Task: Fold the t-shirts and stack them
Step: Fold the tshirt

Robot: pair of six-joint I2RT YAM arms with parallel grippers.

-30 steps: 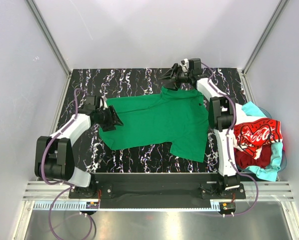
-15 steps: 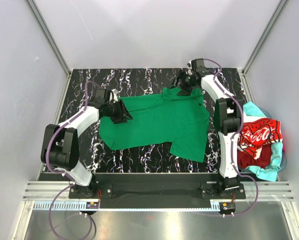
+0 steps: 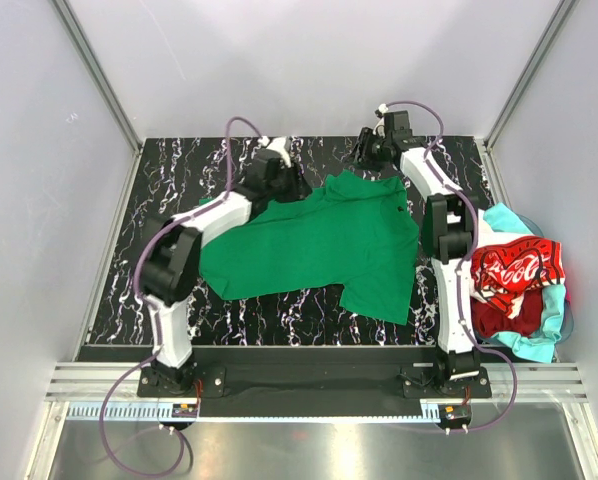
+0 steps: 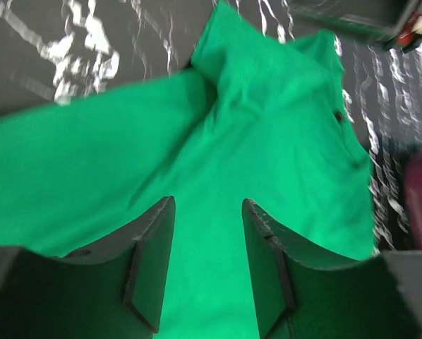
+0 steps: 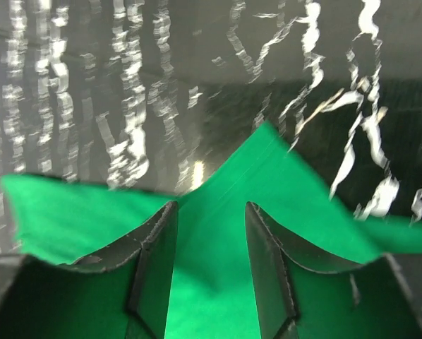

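Left gripper (image 4: 208, 205) and right gripper (image 5: 211, 206) above green t-shirt (image 3: 319, 240), both empty; overhead-only red t-shirt (image 3: 514, 268).

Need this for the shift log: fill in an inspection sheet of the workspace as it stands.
Surface: black marbled table, partly covered.
Job's things: green t-shirt spread out mid-table; red t-shirt and turquoise t-shirt heaped at the right.
Clutter: nothing seen.
End effectors: left end effector and right end effector both open, green cloth below the fingers.
Cables: purple cables loop along both arms.
Surroundings: white walls, metal frame.
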